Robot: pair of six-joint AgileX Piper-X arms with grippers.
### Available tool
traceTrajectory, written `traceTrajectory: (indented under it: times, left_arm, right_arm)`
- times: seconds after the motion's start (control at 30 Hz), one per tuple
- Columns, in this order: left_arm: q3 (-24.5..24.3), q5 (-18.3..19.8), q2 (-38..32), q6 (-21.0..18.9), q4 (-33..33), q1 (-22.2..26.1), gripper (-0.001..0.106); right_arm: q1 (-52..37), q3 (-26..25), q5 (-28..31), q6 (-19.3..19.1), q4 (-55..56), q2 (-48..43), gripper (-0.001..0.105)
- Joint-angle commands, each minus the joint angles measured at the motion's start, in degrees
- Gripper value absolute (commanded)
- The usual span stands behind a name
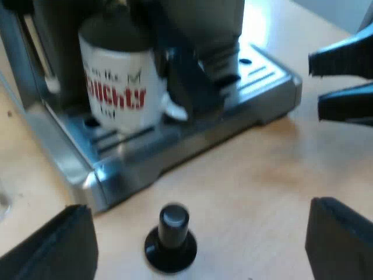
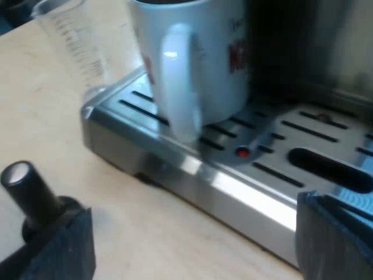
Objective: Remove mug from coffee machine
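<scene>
The white ceramic mug with red lettering (image 2: pixel 204 52) stands on the slotted steel drip tray (image 2: pixel 245 186) of the espresso machine (image 1: pixel 210 23), near the tray's front corner. Its handle is turned toward my right end effector (image 2: pixel 192 227), whose fingers are spread apart and empty. My left end effector (image 1: pixel 195 216) is also spread wide, near the black-knobbed tamper (image 1: pixel 171 236) on the tabletop by the tray's front edge. On approach, a right finger could topple that tamper. An off-centre pinch on the handle could tip the mug and spill it.
</scene>
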Motion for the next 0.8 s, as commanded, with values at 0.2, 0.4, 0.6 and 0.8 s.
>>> traceTrajectory:
  times: [0.2,0.4,0.6,0.8]
  left_arm:
    - [3.43,-0.65,-0.01,2.29,-5.41,-0.17,0.079]
    - [3.61,-0.65,-0.01,2.29,-7.62,-0.17,0.079]
    - [5.88,-0.53,-0.01,2.29,-13.36,-0.17,0.076]
    - [6.76,-0.53,-0.01,2.16,-15.17,-0.17,0.076]
  right_arm:
    - [1.04,-0.12,1.17,-0.74,-2.81,1.47,0.071]
    - [1.04,-0.12,2.05,-0.74,-4.1,1.47,0.071]
    - [1.04,-0.12,2.24,-0.74,-4.36,1.47,0.071]
    - [1.04,-0.12,2.24,-0.74,-4.37,1.47,0.071]
